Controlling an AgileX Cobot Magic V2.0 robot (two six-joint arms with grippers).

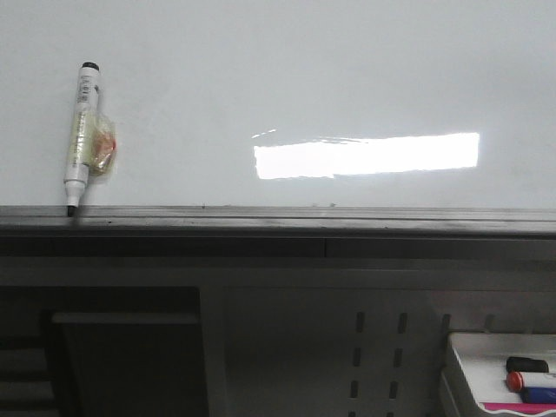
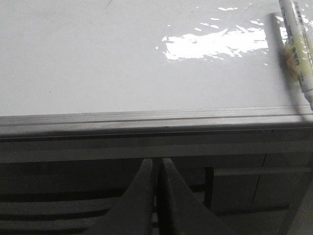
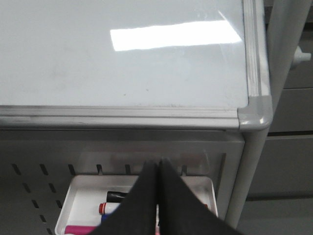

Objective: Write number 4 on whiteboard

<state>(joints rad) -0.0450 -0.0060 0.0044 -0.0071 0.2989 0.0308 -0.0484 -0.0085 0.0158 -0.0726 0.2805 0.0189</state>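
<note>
The whiteboard (image 1: 261, 78) stands upright and fills the upper part of the front view, glossy and white, with a bright bar of reflected light right of its middle. No drawn stroke shows anywhere on it in any of the three views, so the number 4 is not on the board. A grey metal ledge (image 1: 278, 219) runs along the whiteboard's lower edge.

A white marker (image 1: 81, 135) with a black cap leans against the whiteboard near its left side, almost upright, its dark tip resting on the ledge. A small yellowish-orange pad (image 1: 102, 148) is fixed to the marker's barrel. The left wrist view shows the same marker (image 2: 298, 46) slanting down to the ledge.

Below the whiteboard's right end, against a grey perforated panel (image 1: 373, 347), sits a small white tray (image 1: 460, 356) holding several markers: a black one (image 1: 527, 364), one with a red cap (image 1: 530, 380) and a blue one beneath it, plus a pink item at the tray's front edge.

The left gripper (image 2: 157, 169) hangs below the ledge, its jaws pressed together with nothing between them. The right gripper (image 3: 157, 169) hangs below the whiteboard's lower right corner, right over the tray (image 3: 78, 196), its jaws likewise closed and empty
</note>
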